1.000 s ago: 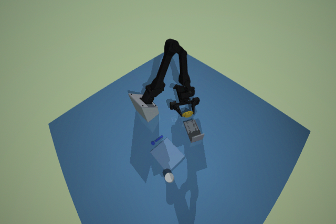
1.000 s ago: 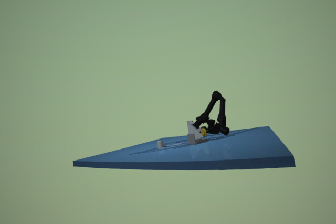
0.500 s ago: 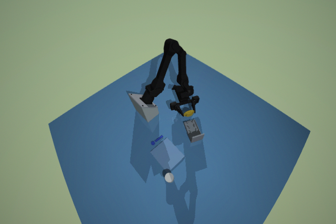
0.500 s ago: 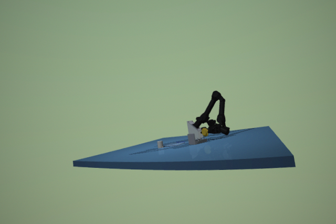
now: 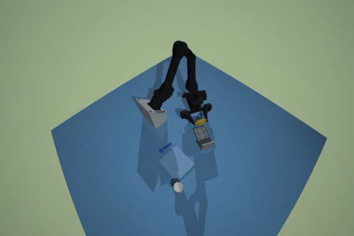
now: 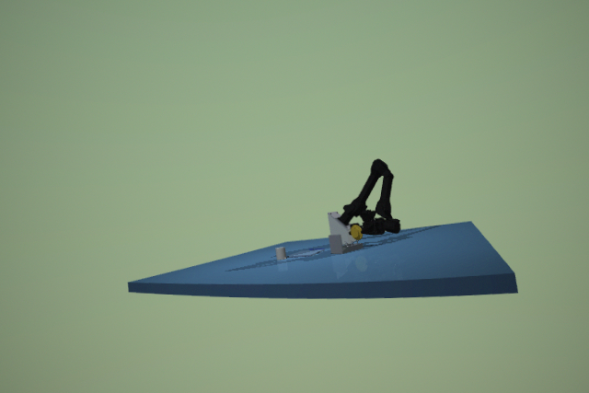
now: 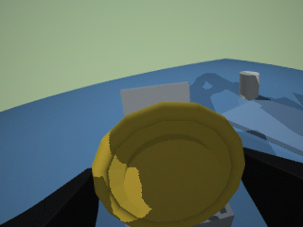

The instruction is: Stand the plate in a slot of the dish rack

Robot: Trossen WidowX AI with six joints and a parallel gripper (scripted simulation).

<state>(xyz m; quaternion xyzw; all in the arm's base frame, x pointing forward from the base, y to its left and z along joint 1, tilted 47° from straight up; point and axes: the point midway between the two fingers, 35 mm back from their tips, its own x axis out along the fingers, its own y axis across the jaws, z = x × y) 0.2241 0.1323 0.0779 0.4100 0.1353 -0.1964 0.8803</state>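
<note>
The yellow round plate [image 5: 200, 122] [image 6: 356, 232] [image 7: 204, 142] is off the table, steeply tilted, near upright. My gripper [image 5: 200, 122] [image 7: 169, 167] is shut on it, with one dark finger at each side edge. The grey dish rack [image 5: 208, 145] [image 6: 335, 243] [image 7: 156, 96] stands on the table with its tall end wall on the side away from the arm. The plate is over or just beside the rack's opposite end, above the small rails. In the wrist view the plate hides most of the rack; whether its lower edge touches the rails cannot be seen.
A light-blue flat board [image 5: 182, 163] [image 7: 272, 115] lies beside the rack. A grey-white cylinder [image 5: 178, 187] [image 6: 281, 253] [image 7: 248, 86] stands at its far corner. A small blue rod [image 5: 167, 146] and blue disc [image 5: 161, 150] lie at its edge. The arm's grey wedge base [image 5: 157, 119] is left of the rack.
</note>
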